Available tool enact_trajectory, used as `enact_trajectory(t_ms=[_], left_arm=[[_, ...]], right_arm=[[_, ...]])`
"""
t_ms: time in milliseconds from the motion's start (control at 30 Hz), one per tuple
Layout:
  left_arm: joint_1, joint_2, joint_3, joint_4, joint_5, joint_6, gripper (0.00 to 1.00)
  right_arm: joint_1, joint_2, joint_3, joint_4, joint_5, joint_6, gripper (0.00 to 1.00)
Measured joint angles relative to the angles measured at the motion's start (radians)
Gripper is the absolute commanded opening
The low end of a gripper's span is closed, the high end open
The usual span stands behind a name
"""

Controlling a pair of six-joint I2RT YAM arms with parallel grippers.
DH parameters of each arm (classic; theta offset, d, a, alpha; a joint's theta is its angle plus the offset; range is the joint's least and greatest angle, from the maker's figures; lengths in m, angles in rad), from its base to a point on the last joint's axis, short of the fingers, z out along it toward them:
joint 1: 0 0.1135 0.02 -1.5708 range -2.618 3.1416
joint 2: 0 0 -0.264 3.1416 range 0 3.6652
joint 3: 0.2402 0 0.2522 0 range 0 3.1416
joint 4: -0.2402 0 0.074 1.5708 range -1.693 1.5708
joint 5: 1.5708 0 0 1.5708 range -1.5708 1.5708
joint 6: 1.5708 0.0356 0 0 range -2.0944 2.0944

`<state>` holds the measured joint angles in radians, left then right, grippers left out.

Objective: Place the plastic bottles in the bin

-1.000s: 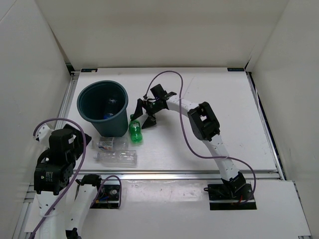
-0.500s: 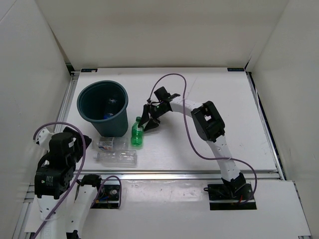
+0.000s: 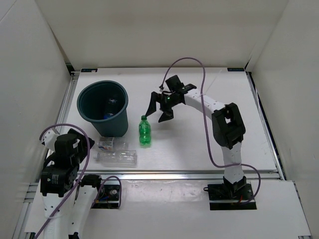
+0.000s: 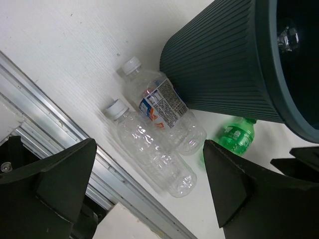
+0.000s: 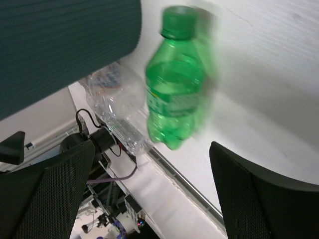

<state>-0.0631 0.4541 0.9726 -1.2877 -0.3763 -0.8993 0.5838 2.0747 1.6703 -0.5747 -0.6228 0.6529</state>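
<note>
One bottle (image 3: 110, 106) in the bin (image 3: 113, 126); three bottles (image 3: 117, 157) left on the worktop (image 3: 179, 144).
Left fingers (image 4: 50, 184) and right fingers (image 5: 45, 194) are spread, empty.

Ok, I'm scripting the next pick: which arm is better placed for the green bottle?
Right. The right gripper hangs open just beyond the green bottle, which is framed in its wrist view; the left gripper faces the two clear bottles.

Both end effectors (image 4: 149, 145) (image 5: 152, 145) spread wide
</note>
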Motion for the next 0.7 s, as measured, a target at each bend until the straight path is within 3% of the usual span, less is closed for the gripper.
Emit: enact_trajectory(t_ms=[233,367,467,500,533,700], left_arm=[[0.000,0.018,0.001,0.012,0.010,0.036,0.99],[0.000,0.025,0.004,0.003,0.018,0.050,0.99],[0.000,0.025,0.009,-0.003,0.018,0.054,0.99],[0.000,0.025,0.009,-0.007,0.018,0.053,0.99],[0.000,0.025,0.009,-0.012,0.018,0.053,0.99],[0.000,0.026,0.009,-0.024,0.018,0.040,0.99]], right_arm=[[0.090,0.218,0.227,-0.055,0.078,-0.040,1.00],[0.114,0.294,0.247,-0.094,0.071,-0.043,1.00],[0.114,0.293,0.244,-0.103,0.087,-0.055,0.81],[0.112,0.293,0.240,-0.105,0.094,-0.061,0.69],[0.111,0.293,0.232,-0.104,0.100,-0.067,0.49],[0.096,0.239,0.121,-0.078,0.078,-0.066,0.23]])
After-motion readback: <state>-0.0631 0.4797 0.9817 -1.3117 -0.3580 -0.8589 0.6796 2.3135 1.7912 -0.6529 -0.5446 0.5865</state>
